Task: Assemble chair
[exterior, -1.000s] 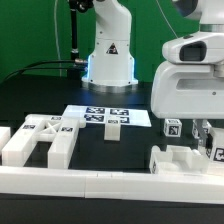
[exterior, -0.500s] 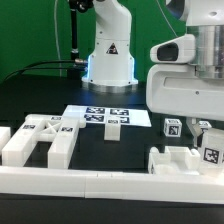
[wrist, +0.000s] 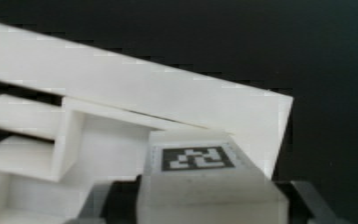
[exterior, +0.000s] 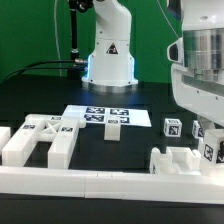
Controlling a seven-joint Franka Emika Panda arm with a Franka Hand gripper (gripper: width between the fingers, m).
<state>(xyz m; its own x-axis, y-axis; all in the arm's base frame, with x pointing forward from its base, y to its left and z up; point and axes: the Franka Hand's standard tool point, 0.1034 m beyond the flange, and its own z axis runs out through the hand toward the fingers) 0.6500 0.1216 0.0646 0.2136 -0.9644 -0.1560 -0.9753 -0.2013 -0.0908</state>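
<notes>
White is the long low rail [exterior: 70,181] along the near edge of the black tabletop [exterior: 30,95]. Just behind it, at the exterior view's left, lies a large white blocky chair part [exterior: 40,140]. At the exterior view's right lies a white walled chair part [exterior: 180,160], and behind it stand small white tagged blocks [exterior: 172,127]. The white robot arm [exterior: 205,60] hangs over this right group. In the wrist view a white tagged piece [wrist: 202,160] sits between the two dark fingers [wrist: 108,203]; they clench it. Further back lies the marker board [exterior: 138,118], with a small white upright block [exterior: 113,128] in front of it.
</notes>
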